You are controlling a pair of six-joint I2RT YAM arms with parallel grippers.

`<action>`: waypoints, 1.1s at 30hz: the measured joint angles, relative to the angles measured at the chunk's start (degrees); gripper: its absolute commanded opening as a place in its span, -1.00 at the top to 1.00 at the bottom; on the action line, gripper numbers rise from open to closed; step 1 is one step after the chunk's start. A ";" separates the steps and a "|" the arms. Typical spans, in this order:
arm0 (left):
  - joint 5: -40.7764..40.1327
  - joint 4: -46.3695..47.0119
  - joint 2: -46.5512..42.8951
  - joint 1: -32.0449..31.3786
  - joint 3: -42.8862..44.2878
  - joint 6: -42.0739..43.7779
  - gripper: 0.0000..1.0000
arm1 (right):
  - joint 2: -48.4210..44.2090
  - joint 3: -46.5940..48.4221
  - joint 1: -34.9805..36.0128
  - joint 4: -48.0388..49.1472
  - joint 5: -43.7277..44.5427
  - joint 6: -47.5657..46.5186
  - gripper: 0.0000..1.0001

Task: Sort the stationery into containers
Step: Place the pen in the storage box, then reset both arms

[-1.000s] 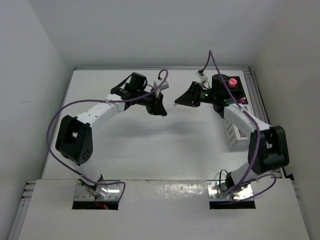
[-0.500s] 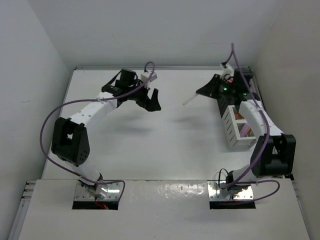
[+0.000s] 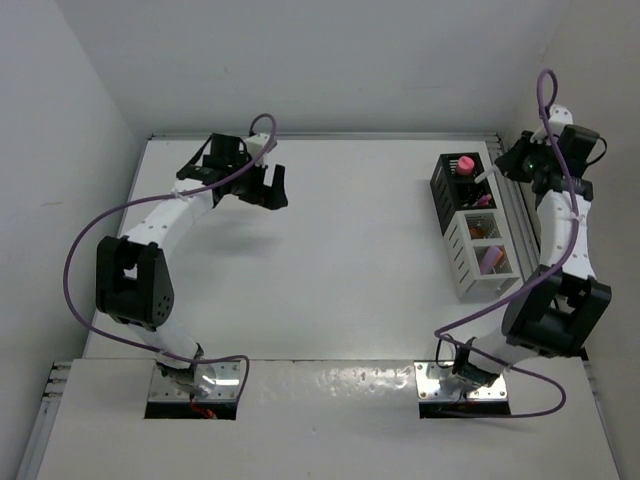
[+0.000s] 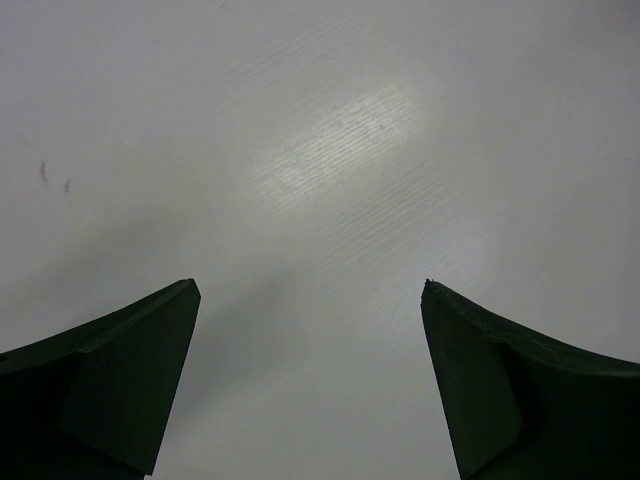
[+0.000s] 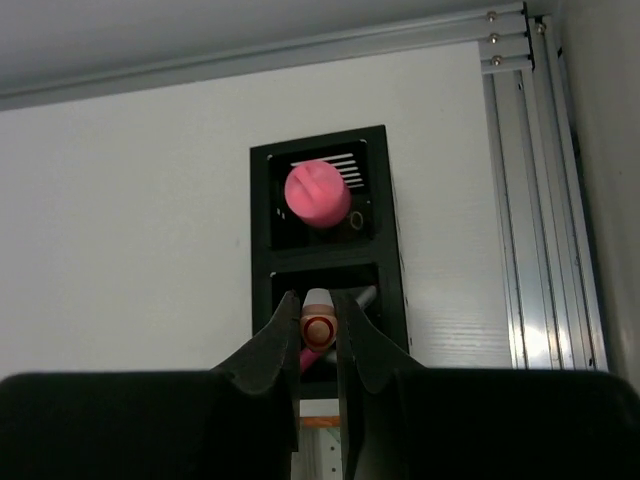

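Right claw [image 5: 318,303], clamped on a thin white pen [image 5: 318,326], has been carried far right over the black box-shaped holder [image 5: 393,250], as shown clearly by its wrist view and the top external view; left claw [image 4: 310,288] is now opened wide.

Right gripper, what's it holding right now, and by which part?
A thin white pen, pinched by the right gripper near the end that faces the wrist camera; the rest of it points toward the black holder.
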 measured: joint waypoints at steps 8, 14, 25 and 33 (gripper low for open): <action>-3.37 -2.36 -0.09 2.95 -0.02 1.33 -1.00 | 7.39 -0.15 2.43 -0.22 4.07 -5.25 0.00; -3.56 -3.54 -3.10 9.31 -1.60 2.64 -1.00 | 8.13 -1.09 4.11 -1.05 4.98 -7.13 -0.43; -5.11 -9.38 -8.50 23.87 -4.44 9.31 -1.00 | -3.76 -3.65 6.80 -7.10 1.97 -6.43 -0.54; -6.21 -10.08 -12.46 24.26 -5.07 11.17 -1.00 | -12.20 -6.69 9.88 -15.37 1.49 -5.07 -0.59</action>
